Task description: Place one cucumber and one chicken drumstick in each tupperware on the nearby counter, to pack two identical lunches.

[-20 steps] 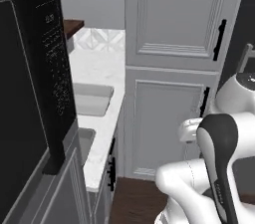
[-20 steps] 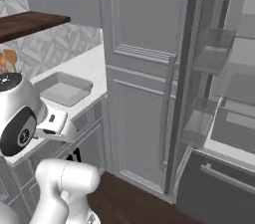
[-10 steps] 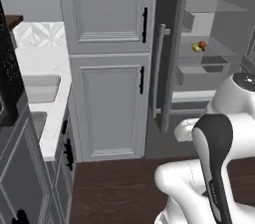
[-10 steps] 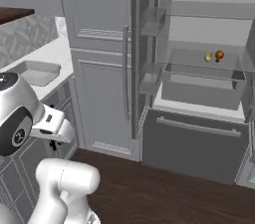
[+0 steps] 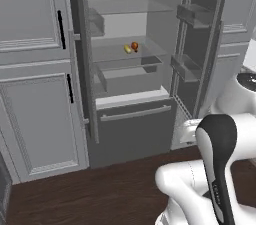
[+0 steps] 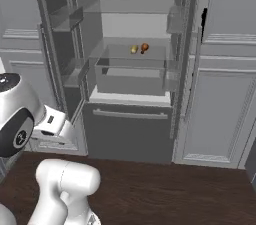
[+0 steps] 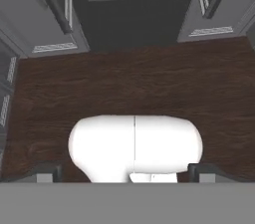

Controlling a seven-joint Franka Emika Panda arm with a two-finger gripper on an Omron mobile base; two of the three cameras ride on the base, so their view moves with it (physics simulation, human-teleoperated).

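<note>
My gripper (image 7: 124, 174) is open, its two dark fingertips (image 7: 47, 173) set wide apart with nothing between them, pointing down at the dark wood floor (image 7: 129, 88). Ahead stands an open fridge (image 5: 127, 69). On its middle glass shelf lie two small food items, one yellowish (image 5: 127, 49) (image 6: 133, 49) and one orange-brown (image 5: 134, 46) (image 6: 144, 47); they are too small to tell what they are. The tupperware and the marble counter are out of view.
Both fridge doors stand swung open, with door bins (image 5: 186, 66) (image 6: 75, 71) on each side. A shut freezer drawer (image 5: 135, 114) (image 6: 130, 115) sits below the shelves. Tall grey panelled cabinets (image 5: 35, 94) (image 6: 220, 94) flank the fridge. Dark wood floor (image 5: 100, 194) lies in front.
The whole picture has swung: the base turned away from the counter with its grey containers, past the tall cabinet, to face the open fridge. The gripper stays open and empty.
</note>
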